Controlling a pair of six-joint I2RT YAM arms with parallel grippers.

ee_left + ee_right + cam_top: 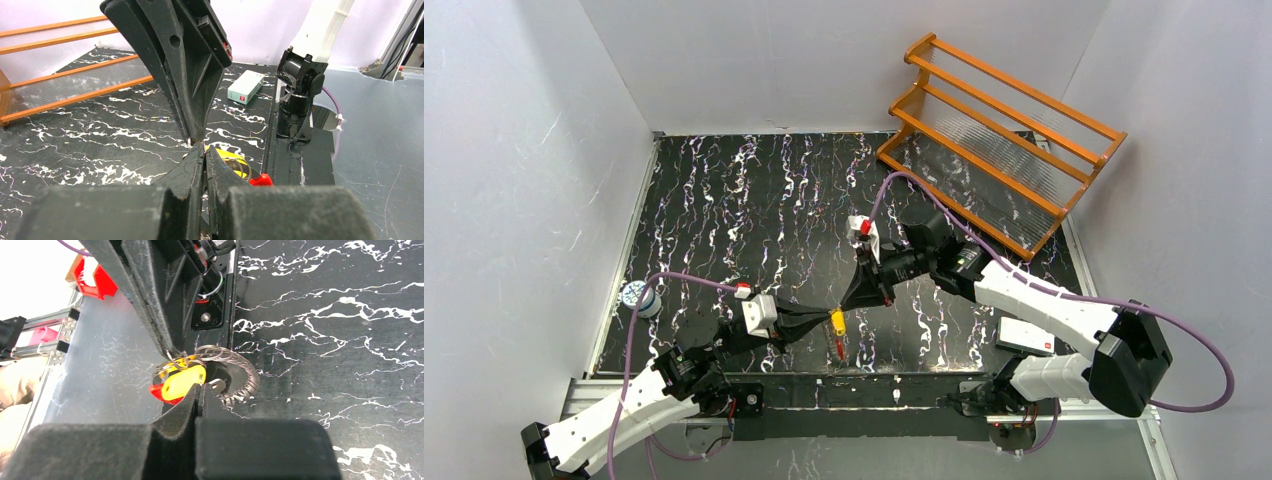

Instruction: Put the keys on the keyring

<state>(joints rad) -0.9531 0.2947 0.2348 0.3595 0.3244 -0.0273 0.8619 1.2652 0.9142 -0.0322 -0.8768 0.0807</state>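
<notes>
**Tools meet tip to tip at the keyring**

Both are pressed together over the bench (325, 340), near its front edge. The left tool (172, 352) pinches the wire keyring (225, 357), with a yellow tag (185, 381) and a red piece (156, 392) bunched beside it. The right tool (200, 386) touches a small silvery key (218, 385); whether it grips the key is unclear.

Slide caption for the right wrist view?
Both shut, left gripper and right gripper meet at thin silver wire keyring with yellow- and red-headed keys.
</notes>
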